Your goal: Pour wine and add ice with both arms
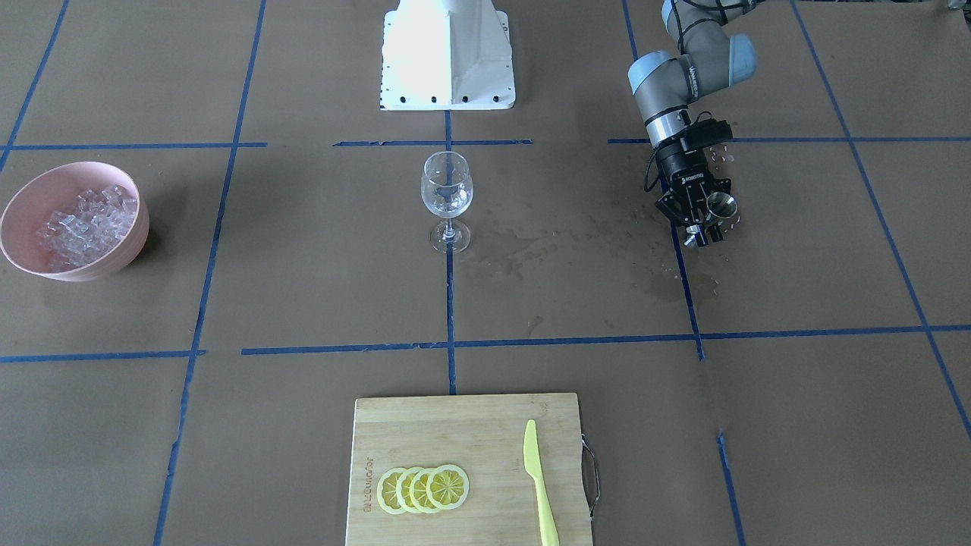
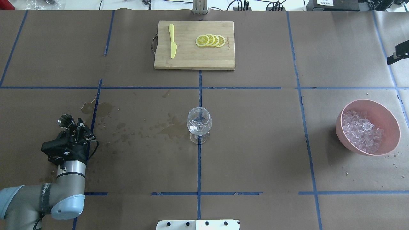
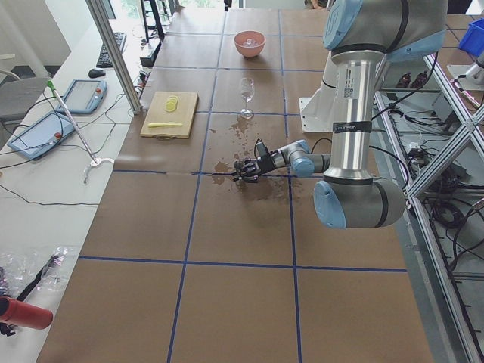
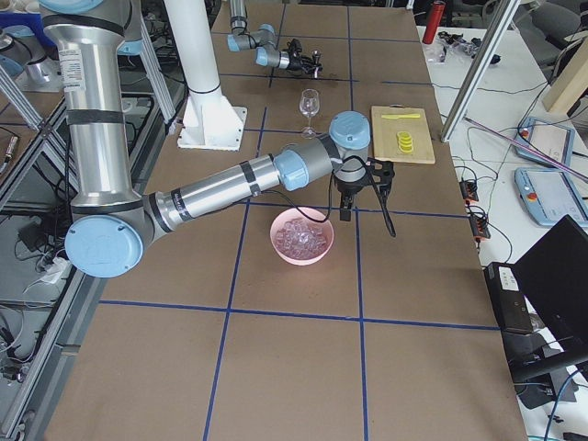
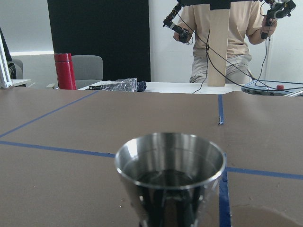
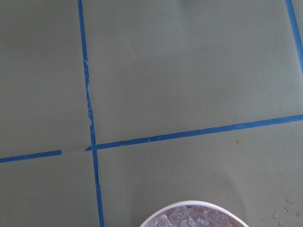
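Mia: The table is brown paper with blue tape lines. Where is everything?

Ben: The wine glass (image 2: 198, 123) stands in the middle. I think a little clear wine (image 2: 198, 129) sits in it. The ice (image 2: 362, 132) is heaped in the pink bowl (image 2: 385, 118) near the right end.

Mia: And the pincers?

Ben: The left gripper (image 2: 75, 126) squeezes a metal cup (image 2: 65, 120) near the left end. The right gripper (image 4: 360, 197) hangs just past the bowl. It is open.

Mia: What could go wrong?

Ben: Ice is slippery, so a cube could pop out and miss the glass. There are wet spots (image 2: 169, 127) on the paper too.

Mia: Which view helps?

Ben: Only the right side view shows that pincer whole. The left wrist view looks into the cup.
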Controlling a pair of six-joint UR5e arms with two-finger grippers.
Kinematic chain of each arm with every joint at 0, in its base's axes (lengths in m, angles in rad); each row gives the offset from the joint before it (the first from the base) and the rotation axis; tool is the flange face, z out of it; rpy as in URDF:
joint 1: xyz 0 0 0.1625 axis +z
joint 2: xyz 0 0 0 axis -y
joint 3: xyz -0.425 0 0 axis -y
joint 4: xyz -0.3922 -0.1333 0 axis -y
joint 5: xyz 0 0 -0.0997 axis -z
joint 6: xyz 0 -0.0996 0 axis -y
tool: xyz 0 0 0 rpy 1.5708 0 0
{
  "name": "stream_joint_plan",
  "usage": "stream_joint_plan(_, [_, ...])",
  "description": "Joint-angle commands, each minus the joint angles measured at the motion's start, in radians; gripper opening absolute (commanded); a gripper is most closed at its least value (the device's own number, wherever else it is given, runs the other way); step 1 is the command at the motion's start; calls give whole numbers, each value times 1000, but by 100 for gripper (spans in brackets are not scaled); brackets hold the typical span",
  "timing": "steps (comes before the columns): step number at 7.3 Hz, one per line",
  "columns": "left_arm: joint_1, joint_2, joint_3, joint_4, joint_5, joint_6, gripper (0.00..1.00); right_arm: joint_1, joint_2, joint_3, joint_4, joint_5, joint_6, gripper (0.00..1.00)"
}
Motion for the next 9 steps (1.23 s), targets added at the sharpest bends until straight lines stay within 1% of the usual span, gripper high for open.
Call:
stream_joint_plan(1, [-4, 0, -52, 0, -1, 2, 0, 0, -1, -2, 1, 0, 0, 100])
stream_joint_plan(2, [-10, 3, -84, 0, -1, 14, 0, 0, -1, -2, -1, 0, 0, 100])
stream_joint_plan(3, [-12, 14, -136, 0, -1, 70, 0, 0, -1, 0, 1, 0, 0, 100])
stream_joint_plan(4, [-24, 17, -211, 0, -1, 112, 0, 0, -4, 0, 5, 0, 0, 100])
stream_joint_plan(5, [-24, 17, -253, 0, -3, 117, 0, 0, -9, 1, 8, -3, 0, 100])
stream_joint_plan(8, [-26, 0, -336, -5, -12, 269, 0, -23, -12, 29, 8, -23, 0, 100])
stream_joint_plan(9, [-32, 0, -373, -6, -14, 326, 0, -55, -29, 47, 10, -58, 0, 100])
